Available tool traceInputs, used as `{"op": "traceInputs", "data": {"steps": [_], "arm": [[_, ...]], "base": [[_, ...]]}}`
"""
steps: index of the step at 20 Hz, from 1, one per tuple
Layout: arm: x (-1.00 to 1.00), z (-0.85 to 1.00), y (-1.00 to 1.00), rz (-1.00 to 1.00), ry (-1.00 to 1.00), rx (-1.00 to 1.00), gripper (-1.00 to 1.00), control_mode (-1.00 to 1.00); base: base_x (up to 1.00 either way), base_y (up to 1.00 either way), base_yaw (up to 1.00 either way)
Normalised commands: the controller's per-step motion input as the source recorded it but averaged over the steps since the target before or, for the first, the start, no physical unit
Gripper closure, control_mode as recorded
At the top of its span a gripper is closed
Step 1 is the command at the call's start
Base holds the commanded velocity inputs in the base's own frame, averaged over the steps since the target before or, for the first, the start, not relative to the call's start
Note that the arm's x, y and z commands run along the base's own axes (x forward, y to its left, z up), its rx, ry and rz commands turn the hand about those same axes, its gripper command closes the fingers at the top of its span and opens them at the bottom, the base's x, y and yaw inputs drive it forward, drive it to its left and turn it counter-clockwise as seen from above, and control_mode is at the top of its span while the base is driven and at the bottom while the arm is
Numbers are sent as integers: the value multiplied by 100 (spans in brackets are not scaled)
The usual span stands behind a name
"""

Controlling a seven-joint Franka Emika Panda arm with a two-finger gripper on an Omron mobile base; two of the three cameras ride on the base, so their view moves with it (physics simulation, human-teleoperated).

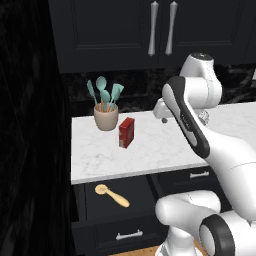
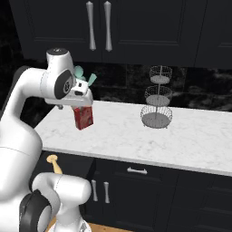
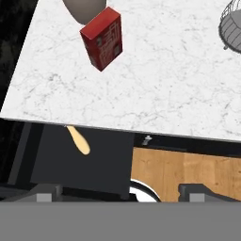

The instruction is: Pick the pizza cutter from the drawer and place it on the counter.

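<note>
- The pizza cutter (image 1: 111, 195) lies in the pulled-out drawer (image 1: 120, 234).
- The gripper (image 3: 120, 192) hangs above the worktop (image 1: 150, 150) edge, jaws apart, holding nothing.

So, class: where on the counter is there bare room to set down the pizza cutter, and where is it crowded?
The counter is bare between the red box and the wire basket stand, and along its front edge. The left end is crowded: the utensil cup stands close behind the box.
</note>
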Motion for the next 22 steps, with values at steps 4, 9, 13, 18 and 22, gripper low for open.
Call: {"op": "traceInputs", "data": {"steps": [4,9,13,18,22], "arm": [[-8,0,0,0,-1,0,-100,-100],[-7,0,-6,0,0,0,-100,-100],[-25,0,-27,0,0,0,-100,-100],[0,0,-1,0,0,0,-100,-100],[0,0,0,0,0,0,-100,-100]], "base": [[0,0,0],[0,0,0],[0,0,0],[0,0,0],[0,0,0]]}}
